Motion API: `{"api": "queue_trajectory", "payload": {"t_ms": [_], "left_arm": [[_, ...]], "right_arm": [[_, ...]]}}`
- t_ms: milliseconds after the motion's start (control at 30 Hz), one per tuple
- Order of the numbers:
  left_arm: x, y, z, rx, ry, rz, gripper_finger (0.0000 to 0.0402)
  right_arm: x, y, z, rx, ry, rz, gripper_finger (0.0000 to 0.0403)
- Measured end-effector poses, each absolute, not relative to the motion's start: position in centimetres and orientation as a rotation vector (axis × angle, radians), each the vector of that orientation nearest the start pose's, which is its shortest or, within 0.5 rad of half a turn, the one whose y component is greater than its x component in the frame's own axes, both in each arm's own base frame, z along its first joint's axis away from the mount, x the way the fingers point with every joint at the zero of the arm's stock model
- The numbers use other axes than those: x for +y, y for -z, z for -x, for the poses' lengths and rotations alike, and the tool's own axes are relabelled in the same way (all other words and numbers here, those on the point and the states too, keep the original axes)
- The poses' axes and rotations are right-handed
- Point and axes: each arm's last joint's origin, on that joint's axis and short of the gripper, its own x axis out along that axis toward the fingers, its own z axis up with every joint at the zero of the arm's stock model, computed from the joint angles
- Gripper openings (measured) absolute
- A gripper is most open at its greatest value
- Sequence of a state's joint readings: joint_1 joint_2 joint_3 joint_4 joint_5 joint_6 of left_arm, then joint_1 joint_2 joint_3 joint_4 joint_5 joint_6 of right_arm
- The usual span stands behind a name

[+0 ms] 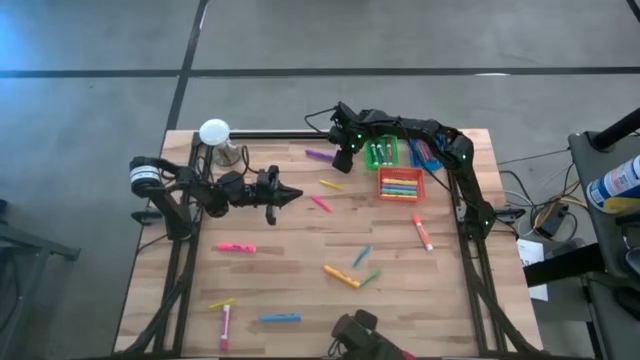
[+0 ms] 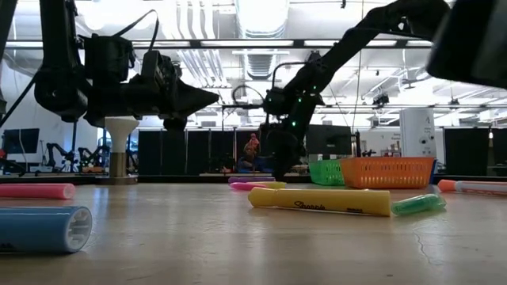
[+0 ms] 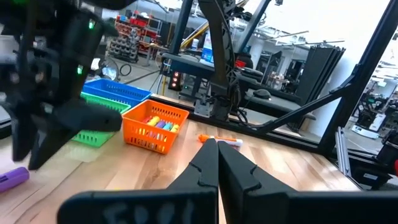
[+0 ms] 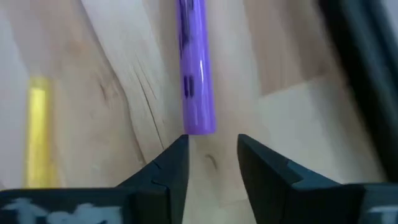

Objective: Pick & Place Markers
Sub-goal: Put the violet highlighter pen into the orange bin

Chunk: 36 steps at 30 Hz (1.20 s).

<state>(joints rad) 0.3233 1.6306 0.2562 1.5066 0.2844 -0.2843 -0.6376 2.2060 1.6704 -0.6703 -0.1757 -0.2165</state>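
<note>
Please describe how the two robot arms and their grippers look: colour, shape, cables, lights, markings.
Both arms are black and jointed. The left gripper ends in two tapered, wedge-shaped black fingers. The right gripper has similar matte black fingers. Small green lights glow near the right wrist, where thin dark cables loop. No legible markings.

Bright overhead lights glare in low view; wrist views blurry; soft shadows

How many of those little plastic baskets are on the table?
3: a green basket and a blue basket sit side by side near the far edge under the right arm, and an orange basket sits just in front of them. None appears hidden.
</note>
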Motion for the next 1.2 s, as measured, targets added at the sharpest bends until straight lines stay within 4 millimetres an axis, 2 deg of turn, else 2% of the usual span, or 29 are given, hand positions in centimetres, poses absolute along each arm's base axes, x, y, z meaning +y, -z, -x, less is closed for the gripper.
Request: {"api": "queue_trajectory", "payload": {"t_ms": [133, 333, 467, 800, 1033, 1133, 1200], "left_arm": [[6.8, -15.1, -22.7, -0.130, -0.021, 0.241, 0.0000], [6.8, -15.0, -22.8, -0.122, -0.028, 0.242, 0.0000], [6.8, -14.9, -22.8, -0.111, -0.038, 0.240, 0.0000], [6.8, -14.9, -22.8, -0.111, -0.046, 0.239, 0.0000], [6.8, -14.9, -22.8, -0.111, -0.046, 0.239, 0.0000], [6.8, -14.9, -22.8, -0.111, -0.046, 0.240, 0.0000], [6.8, -14.9, -22.8, -0.111, -0.045, 0.240, 0.0000]], "right_arm": [[-26.7, -15.9, -37.0, 1.097, 0.264, -0.262, 0.0169], [-26.9, -14.8, -37.6, 1.064, 0.239, -0.229, 0.0193], [-26.8, -14.2, -37.6, 1.072, 0.212, -0.257, 0.0171], [-27.1, -14.0, -37.2, 1.089, 0.211, -0.265, 0.0074], [-26.6, -14.4, -36.8, 1.123, 0.201, -0.276, 0.0064], [-25.8, -15.2, -36.4, 1.158, 0.193, -0.288, 0.0064], [-25.3, -16.4, -36.3, 1.155, 0.190, -0.282, 0.0063]]}}
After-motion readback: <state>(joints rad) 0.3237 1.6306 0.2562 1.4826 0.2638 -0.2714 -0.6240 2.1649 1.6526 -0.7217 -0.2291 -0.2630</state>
